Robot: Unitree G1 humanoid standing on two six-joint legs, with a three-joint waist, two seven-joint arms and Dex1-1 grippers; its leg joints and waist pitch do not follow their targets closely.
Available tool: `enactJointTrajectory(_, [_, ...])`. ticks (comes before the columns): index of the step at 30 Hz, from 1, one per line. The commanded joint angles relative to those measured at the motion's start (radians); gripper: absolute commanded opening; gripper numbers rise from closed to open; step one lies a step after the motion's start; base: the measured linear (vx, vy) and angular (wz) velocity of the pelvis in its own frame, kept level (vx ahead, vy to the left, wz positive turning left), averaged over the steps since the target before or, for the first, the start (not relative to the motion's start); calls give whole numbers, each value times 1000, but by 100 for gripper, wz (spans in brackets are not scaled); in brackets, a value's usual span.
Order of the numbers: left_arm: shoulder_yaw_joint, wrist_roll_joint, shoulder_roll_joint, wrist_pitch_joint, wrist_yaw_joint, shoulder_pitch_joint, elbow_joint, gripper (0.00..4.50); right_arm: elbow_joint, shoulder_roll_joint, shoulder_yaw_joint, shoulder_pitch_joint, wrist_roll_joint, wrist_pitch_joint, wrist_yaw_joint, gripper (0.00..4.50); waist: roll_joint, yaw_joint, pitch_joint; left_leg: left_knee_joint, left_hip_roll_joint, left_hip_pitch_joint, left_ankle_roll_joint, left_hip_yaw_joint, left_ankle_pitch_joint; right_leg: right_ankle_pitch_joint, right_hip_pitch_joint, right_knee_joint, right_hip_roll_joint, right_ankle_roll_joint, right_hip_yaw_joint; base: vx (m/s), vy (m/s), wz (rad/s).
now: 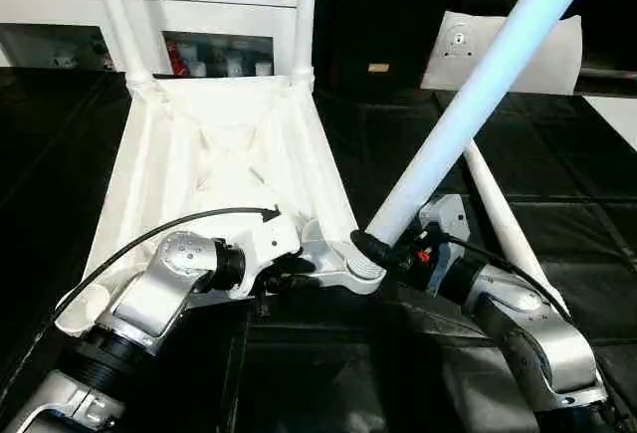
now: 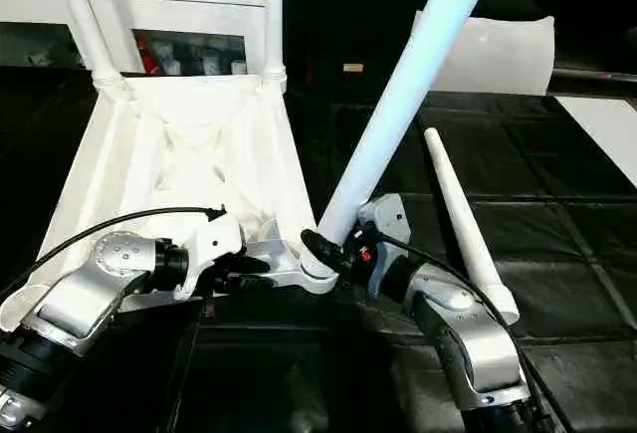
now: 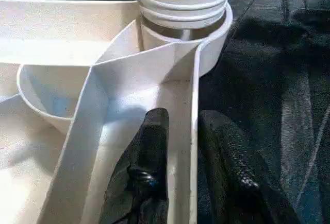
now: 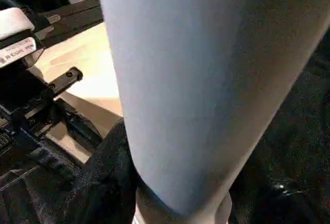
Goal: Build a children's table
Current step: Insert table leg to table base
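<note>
2 legs already stand in the far sockets of the upturned tabletop [image 1: 214, 154], and a 3rd leg [image 1: 468, 105] leans with its threaded end in the near corner socket [image 1: 348, 264], its long axis tilting up and away to the right. the right tool [image 1: 383, 249] pinches that leg just above the socket, so it is the nearer arm. the left tool [image 3: 180, 172] straddles the tabletop's edge wall, 1 finger on each side, while the 4th leg [image 2: 463, 219] lies on the floor.

The tabletop [image 1: 214, 159] and the legs [image 1: 478, 95] look like smooth white plastic with a slight sheen, and the leg end at the socket [image 3: 183, 0] is ribbed. The forearms [image 1: 537, 328] are brushed silver metal, the fingers [image 3: 149, 172] matt black and finely textured. Around the tabletop the floor [image 1: 557, 184] is glossy black.
</note>
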Motion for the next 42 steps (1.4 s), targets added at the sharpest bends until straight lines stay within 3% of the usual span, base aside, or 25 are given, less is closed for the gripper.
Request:
enactJointTrajectory(1, [4,6,-7,0,10,-10,23,111,4,-7,-7,-17,-5,8,-1,192,8,3,-51,-72,44,4,3,-13,-197,-183,39,-75,-75,-189,48,0,0,0])
enactJointTrajectory(3, [1,9,-6,-14,7,-15,33,111,6,-7,-7,-20,-6,8,-1,192,6,3,-51,-73,44,4,1,-14,-203,-194,38,-77,-75,-186,48,0,0,0])
enactJointTrajectory(5, [-9,23,0,-27,9,-17,41,76,8,-6,-6,-22,-7,8,-2,192,9,4,-51,-74,45,4,2,-15,-201,-190,38,-76,-75,-184,48,0,0,0])
enactJointTrajectory(7, [-20,40,7,-40,7,-17,47,76,10,-6,-6,-24,-8,8,-3,192,7,3,-51,-74,44,3,3,-14,-201,-187,38,-76,-74,-183,48,0,0,0])
enactJointTrajectory(14, [-40,64,30,-53,-33,-30,55,5,32,-18,8,-50,-15,36,7,192,5,4,-50,-75,45,5,-3,-15,-217,-235,35,-79,-77,-175,49,0,0,0])
enactJointTrajectory(24, [-58,72,54,-46,-82,-39,60,0,60,-70,55,-89,-30,100,74,192,1,2,-53,-71,45,3,11,-13,-164,-151,41,-69,-76,-200,47,0,0,0])
enactJointTrajectory(35, [-66,70,48,-56,-100,-59,74,0,159,-110,121,-166,-68,166,130,192,-5,-1,-51,-72,46,5,2,-13,-187,-203,39,-73,-77,-194,47,0,0,0])
enactJointTrajectory(41, [-67,69,51,-56,-106,-61,76,0,200,-102,100,-174,-61,146,133,192,-5,0,-52,-74,47,7,-9,-14,-212,-212,36,-75,-77,-193,47,0,0,0])
enactJointTrajectory(42, [-63,65,52,-54,-108,-59,75,0,213,-80,68,-170,-36,152,117,192,1,1,-53,-74,46,7,-10,-15,-215,-212,37,-75,-78,-194,47,0,0,0])
